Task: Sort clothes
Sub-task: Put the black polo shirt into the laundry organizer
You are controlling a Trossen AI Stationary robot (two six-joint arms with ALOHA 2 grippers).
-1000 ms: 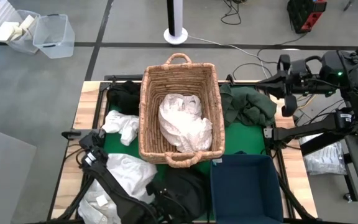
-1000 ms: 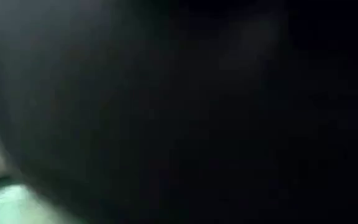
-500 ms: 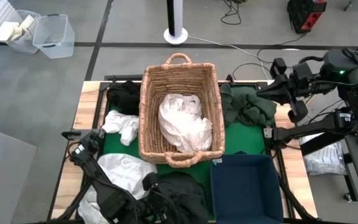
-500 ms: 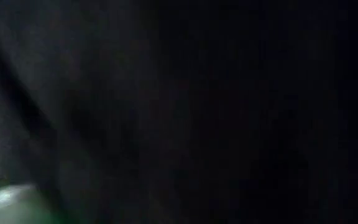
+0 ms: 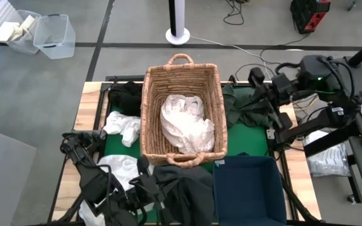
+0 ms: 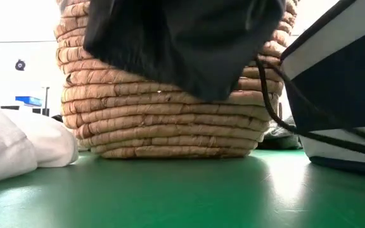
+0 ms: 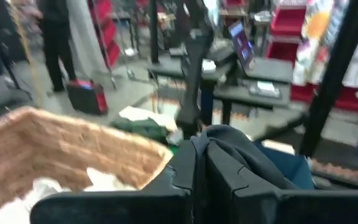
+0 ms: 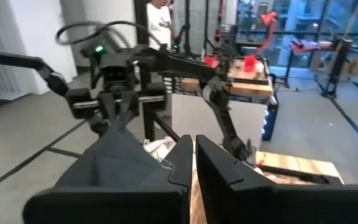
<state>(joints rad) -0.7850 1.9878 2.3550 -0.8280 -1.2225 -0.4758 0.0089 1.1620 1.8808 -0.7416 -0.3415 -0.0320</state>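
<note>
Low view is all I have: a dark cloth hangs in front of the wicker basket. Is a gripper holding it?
Observer: Yes. The left gripper is shut on that dark garment, at the near end of the wicker basket.
Operator: Anything inside the basket?
Observer: One white garment lies crumpled in it.
Operator: Where is the right arm?
Observer: The right gripper is shut with nothing in it, at the table's far right by a dark green garment.
</note>
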